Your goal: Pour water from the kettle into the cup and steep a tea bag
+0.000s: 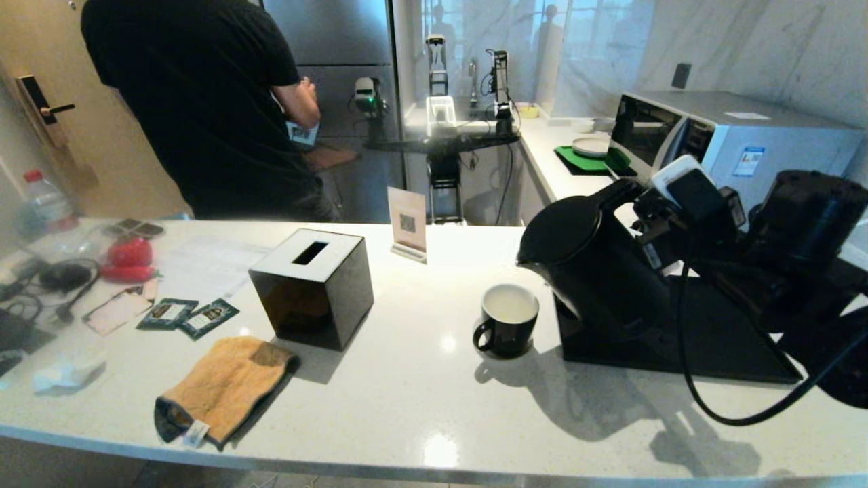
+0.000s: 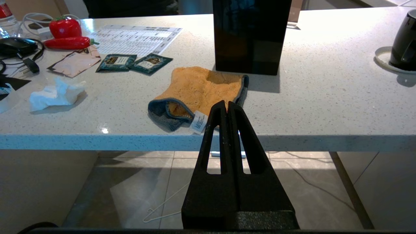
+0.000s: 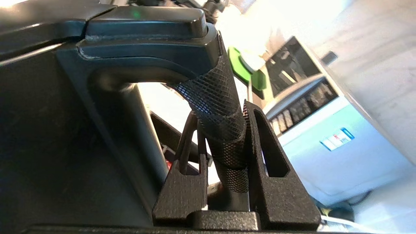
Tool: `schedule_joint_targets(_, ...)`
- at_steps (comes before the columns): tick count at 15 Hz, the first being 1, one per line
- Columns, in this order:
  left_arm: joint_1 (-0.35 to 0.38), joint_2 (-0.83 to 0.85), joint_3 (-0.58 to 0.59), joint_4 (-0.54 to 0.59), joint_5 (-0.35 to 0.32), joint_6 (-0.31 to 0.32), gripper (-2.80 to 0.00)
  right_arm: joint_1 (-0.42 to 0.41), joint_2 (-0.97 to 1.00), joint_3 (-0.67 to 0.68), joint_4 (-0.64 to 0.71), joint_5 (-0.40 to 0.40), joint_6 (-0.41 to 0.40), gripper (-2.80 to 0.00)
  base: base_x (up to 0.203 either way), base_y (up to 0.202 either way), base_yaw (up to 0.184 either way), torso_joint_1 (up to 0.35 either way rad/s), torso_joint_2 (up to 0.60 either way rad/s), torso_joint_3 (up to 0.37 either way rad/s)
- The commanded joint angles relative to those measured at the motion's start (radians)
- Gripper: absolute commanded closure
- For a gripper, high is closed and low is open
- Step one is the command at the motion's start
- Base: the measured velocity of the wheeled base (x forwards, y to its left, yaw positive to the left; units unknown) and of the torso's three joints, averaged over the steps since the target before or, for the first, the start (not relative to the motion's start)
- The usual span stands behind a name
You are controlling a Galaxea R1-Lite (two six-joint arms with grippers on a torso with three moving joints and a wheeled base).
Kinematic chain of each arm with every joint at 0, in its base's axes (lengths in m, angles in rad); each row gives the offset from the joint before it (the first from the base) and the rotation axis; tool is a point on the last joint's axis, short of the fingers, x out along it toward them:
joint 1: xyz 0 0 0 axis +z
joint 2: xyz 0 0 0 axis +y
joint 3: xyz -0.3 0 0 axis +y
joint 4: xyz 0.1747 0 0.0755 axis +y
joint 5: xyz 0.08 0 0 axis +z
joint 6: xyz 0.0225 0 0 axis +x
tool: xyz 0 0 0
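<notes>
White speckled table, kitchen behind. Kettle: tilted, spout toward the cup just beside it; right gripper, fingers pinching the knurled loop handle. Likely heavy and rigid; the handle is the sound hold. Left gripper: fingers pressed together, idle above table height. Tea bag not identified.

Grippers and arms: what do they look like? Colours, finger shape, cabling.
Both are matte black. The left tool has two tapered wedge fingers with slotted cut-outs and a grainy texture, on a blocky base. The right tool has the same slotted, textured fingers. In the head view the right arm is bulky black, with a white module near the wrist and a looping black cable.
</notes>
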Motion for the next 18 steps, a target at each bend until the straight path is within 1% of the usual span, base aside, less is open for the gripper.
schedule_joint_targets(1, 0.000, 0.001, 0.000, 0.000, 0.000, 0.000, 0.00, -0.013, -0.024, 0.003, -0.008, -0.013, 0.001, 0.00, 0.000, 0.000, 0.000, 0.000, 0.00, 0.000)
schedule_joint_targets(7, 0.000, 0.001, 0.000, 0.000, 0.000, 0.000, 0.00, -0.079, -0.089, 0.060, -0.009, -0.041, 0.085, 0.00, 0.000, 0.000, 0.000, 0.000, 0.00, 0.000)
schedule_joint_targets(10, 0.000, 0.000, 0.000, 0.000, 0.000, 0.000, 0.00, -0.130, -0.107, 0.063, -0.032, -0.041, 0.113, 0.00, 0.000, 0.000, 0.000, 0.000, 0.00, 0.000)
schedule_joint_targets(13, 0.000, 0.001, 0.000, 0.000, 0.000, 0.000, 0.00, -0.202, -0.120, 0.065, -0.032, -0.041, 0.159, 0.00, 0.000, 0.000, 0.000, 0.000, 0.00, 0.000)
schedule_joint_targets(16, 0.000, 0.000, 0.000, 0.000, 0.000, 0.000, 0.00, -0.271, -0.136, 0.081, -0.032, -0.039, 0.218, 0.00, 0.000, 0.000, 0.000, 0.000, 0.00, 0.000)
schedule_joint_targets(18, 0.000, 0.001, 0.000, 0.000, 0.000, 0.000, 0.00, -0.301, -0.139, 0.089, -0.036, -0.041, 0.279, 0.00, 0.000, 0.000, 0.000, 0.000, 0.00, 0.000)
